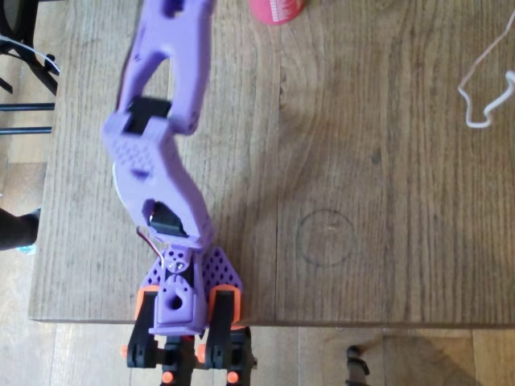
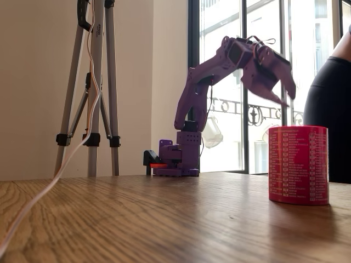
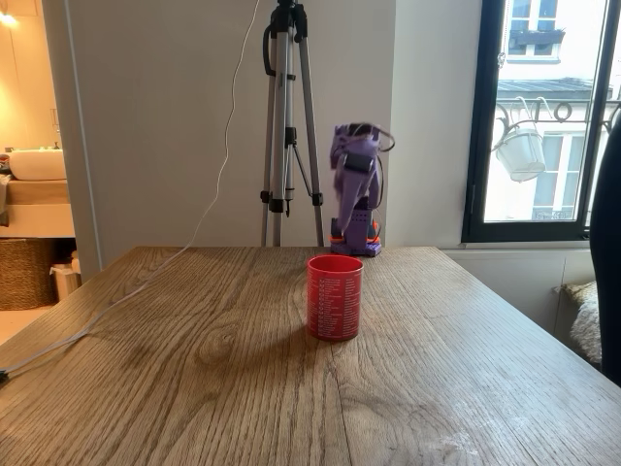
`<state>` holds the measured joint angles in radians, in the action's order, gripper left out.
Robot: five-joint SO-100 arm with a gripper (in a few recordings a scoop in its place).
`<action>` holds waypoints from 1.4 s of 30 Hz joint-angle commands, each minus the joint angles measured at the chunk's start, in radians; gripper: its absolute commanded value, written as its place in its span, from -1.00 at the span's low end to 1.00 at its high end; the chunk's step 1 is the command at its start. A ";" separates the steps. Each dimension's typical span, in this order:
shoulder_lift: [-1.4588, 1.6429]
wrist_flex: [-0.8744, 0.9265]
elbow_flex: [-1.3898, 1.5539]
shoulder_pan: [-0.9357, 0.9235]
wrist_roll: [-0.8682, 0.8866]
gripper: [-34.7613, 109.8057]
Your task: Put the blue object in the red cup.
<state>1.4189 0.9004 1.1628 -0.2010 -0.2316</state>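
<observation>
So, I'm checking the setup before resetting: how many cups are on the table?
1. The red cup stands upright on the wooden table, in front of the purple arm. None other shows.

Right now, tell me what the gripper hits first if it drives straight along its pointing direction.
Probably the red cup: the gripper hangs behind it, fingers angled down toward its rim. Depth is unclear, so it might pass the cup and meet the table.

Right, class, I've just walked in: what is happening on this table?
A purple robot arm is raised above a wooden table, its gripper tilted down behind a round red plastic cup standing upright. The blurred fingers look apart with nothing visible between them. A white cable trails across the table.
</observation>
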 commanded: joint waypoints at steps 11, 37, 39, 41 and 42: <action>1.284 0.272 0.655 0.129 0.023 -0.52; 1.882 0.232 1.798 0.250 0.124 -0.52; 1.882 0.232 1.827 0.239 0.121 -0.52; 1.882 0.230 1.864 0.224 0.106 -0.51; 1.882 0.224 1.888 0.212 0.092 -0.51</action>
<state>3.3073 1.1290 3.0158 0.0368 -0.1166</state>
